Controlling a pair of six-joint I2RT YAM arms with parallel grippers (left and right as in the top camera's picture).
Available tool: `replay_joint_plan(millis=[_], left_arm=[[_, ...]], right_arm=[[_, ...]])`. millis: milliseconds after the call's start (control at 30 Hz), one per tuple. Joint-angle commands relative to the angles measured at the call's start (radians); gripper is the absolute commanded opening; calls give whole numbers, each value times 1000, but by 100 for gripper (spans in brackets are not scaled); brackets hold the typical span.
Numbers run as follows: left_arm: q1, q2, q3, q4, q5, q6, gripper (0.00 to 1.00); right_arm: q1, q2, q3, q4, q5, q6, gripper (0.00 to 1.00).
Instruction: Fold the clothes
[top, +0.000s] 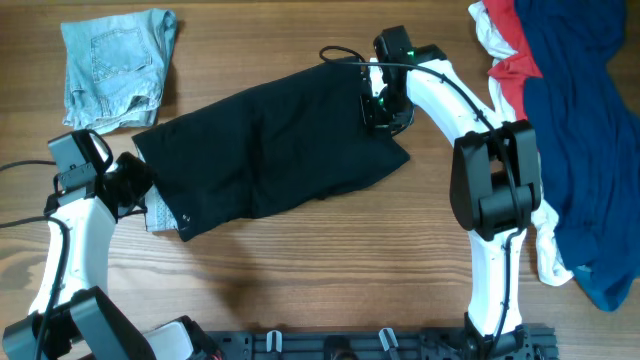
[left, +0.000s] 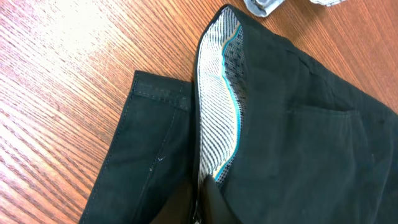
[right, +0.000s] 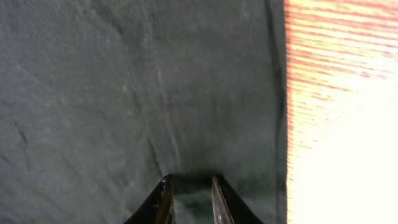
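Observation:
Black shorts (top: 270, 150) lie spread flat across the middle of the table. My left gripper (top: 140, 185) is at their left end, shut on the waistband; the left wrist view shows the jaws (left: 202, 211) pinching the edge where the striped white lining (left: 217, 118) with a teal trim is turned out. My right gripper (top: 385, 110) is at the middle of the shorts' right end. In the right wrist view its fingers (right: 189, 199) are part open with black fabric (right: 124, 93) lying flat under them, next to the hem and the bare wood.
Folded light denim shorts (top: 115, 65) lie at the back left corner. A pile of red, white and navy clothes (top: 570, 120) covers the right side, with a white piece (top: 550, 250) trailing towards the front. The table is brown wood (top: 300, 270).

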Motion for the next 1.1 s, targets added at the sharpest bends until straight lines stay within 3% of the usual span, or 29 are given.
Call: replay_joint_plan(millis=[0, 33, 67, 133, 167, 200, 300, 633, 667, 700, 733, 767, 800, 867, 967, 1067], left_arm=[[7, -3, -2, -50, -24, 12, 47], [7, -3, -2, -78, -35, 12, 70], [7, -3, -2, -112, -51, 12, 81], [7, -2, -2, -151, -80, 12, 91], [7, -2, -2, -158, -92, 13, 97], [7, -2, -2, -145, -89, 26, 100], [7, 6, -2, -115, -52, 69, 100], [-2, 45, -2, -36, 60, 115, 100], [-11, 52, -2, -37, 60, 115, 100], [-21, 61, -2, -37, 60, 115, 100], [-28, 71, -2, -36, 60, 114, 100], [-32, 80, -2, -36, 59, 114, 100], [-34, 90, -2, -36, 60, 114, 100], [-34, 106, -2, -40, 60, 114, 100], [-34, 107, -2, -39, 60, 114, 100], [-34, 107, -2, -39, 59, 114, 99]], right_arm=[[-5, 11, 0, 29, -74, -65, 27], [-5, 11, 0, 36, -73, -65, 28], [-5, 11, 0, 42, -72, -65, 28], [-5, 11, -1, 48, -42, -62, 27], [-7, 11, -1, 49, -4, -61, 16], [-12, 12, -6, 49, 25, -61, 9], [-50, 13, -55, 66, 32, -62, 5], [-192, 13, -108, 40, -29, -77, 7], [-200, 13, -108, 42, -95, -125, 12], [-200, 13, -108, 47, -174, -186, 26], [-200, 13, -108, 47, -233, -233, 50], [-198, 13, -108, 48, -280, -256, 63], [-197, 13, -108, 51, -307, -256, 70], [-197, 13, -108, 79, -404, -251, 72], [-174, 13, -110, 94, -390, -225, 70], [-116, 13, -112, 105, -141, -120, 66]])
